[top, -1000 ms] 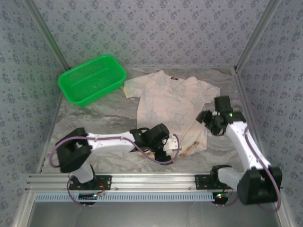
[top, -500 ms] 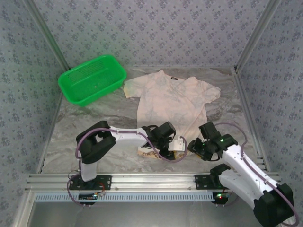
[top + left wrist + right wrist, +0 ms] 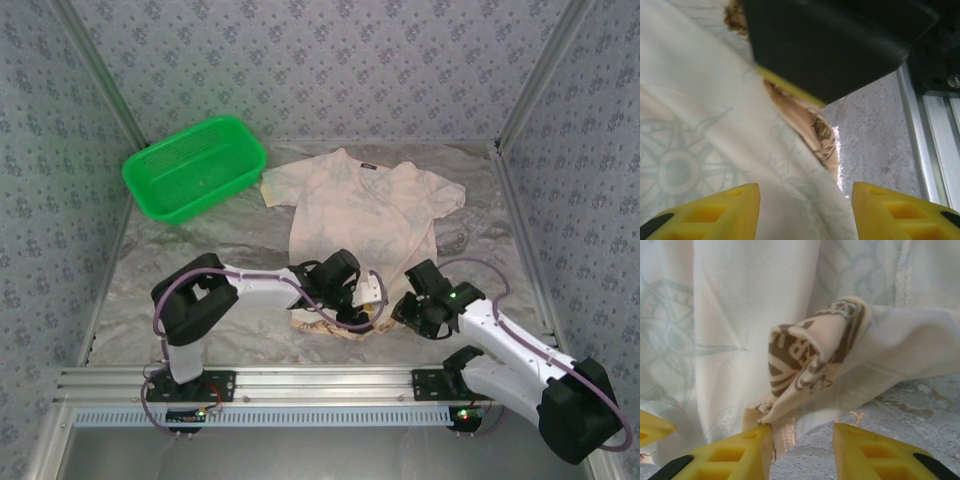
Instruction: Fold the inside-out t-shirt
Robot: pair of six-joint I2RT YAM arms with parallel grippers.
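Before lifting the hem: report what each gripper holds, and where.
Nothing held: left gripper and right gripper stand open at the hem of the t-shirt.

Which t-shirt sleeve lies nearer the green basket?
The sleeve on the left arm's side: it almost reaches the green basket, while the other sleeve spreads away from it.

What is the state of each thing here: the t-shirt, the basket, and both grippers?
t-shirt: spread flat, pale side up, near hem bunched, print showing there.
green basket: upright, looks empty.
left gripper: open, over the t-shirt.
right gripper: open, at the bunched hem.
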